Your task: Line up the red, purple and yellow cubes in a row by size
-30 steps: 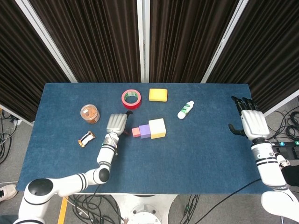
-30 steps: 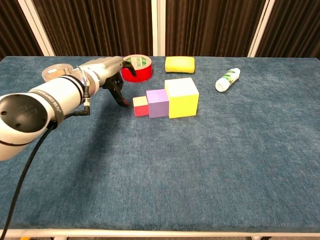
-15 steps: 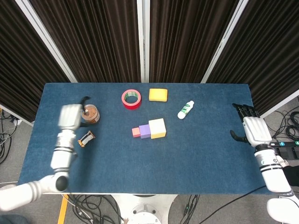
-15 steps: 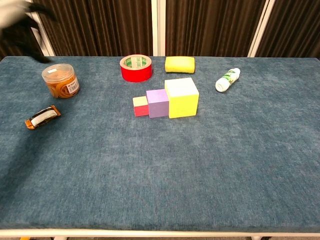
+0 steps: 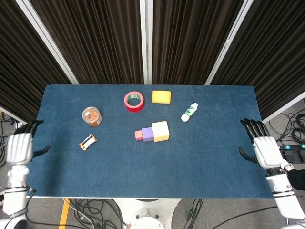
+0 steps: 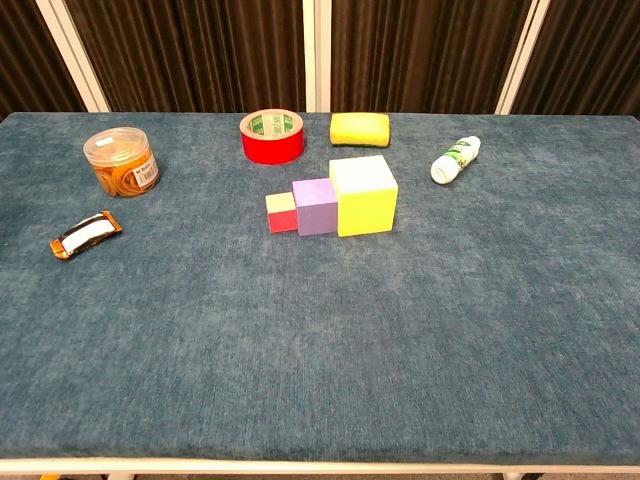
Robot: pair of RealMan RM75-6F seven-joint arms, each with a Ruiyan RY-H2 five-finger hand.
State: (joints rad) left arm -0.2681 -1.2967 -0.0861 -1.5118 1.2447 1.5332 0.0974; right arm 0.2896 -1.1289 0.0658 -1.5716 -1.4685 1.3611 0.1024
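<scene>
**Three cubes stood in a touching row, both hands off to the sides**

On the blue fabric-covered tabletop (image 6: 320,350) the small red cube (image 6: 281,213), the medium purple cube (image 6: 315,206) and the large yellow cube (image 6: 363,194) sat side by side near the middle, each touching its neighbour, growing in size from the robot's left to its right. Nothing gripped them.

The left hand (image 5: 20,148) hung beside the left edge of the tabletop, fingers spread apart and holding nothing. The right hand (image 5: 265,150) sat at the right edge, likewise with fingers extended and apart, empty. Both appeared only in the head view, well apart from the cubes.

Behind the row lay a red roll of tape (image 6: 272,136) and, just beside it, a yellow rectangular sponge (image 6: 359,128). A small white bottle with a green label (image 6: 455,158) lay on its side further to the right. To the left stood a clear round tub of orange rubber bands (image 6: 122,161), and nearer the front edge lay a small orange-and-black wrapped item (image 6: 84,234).
</scene>
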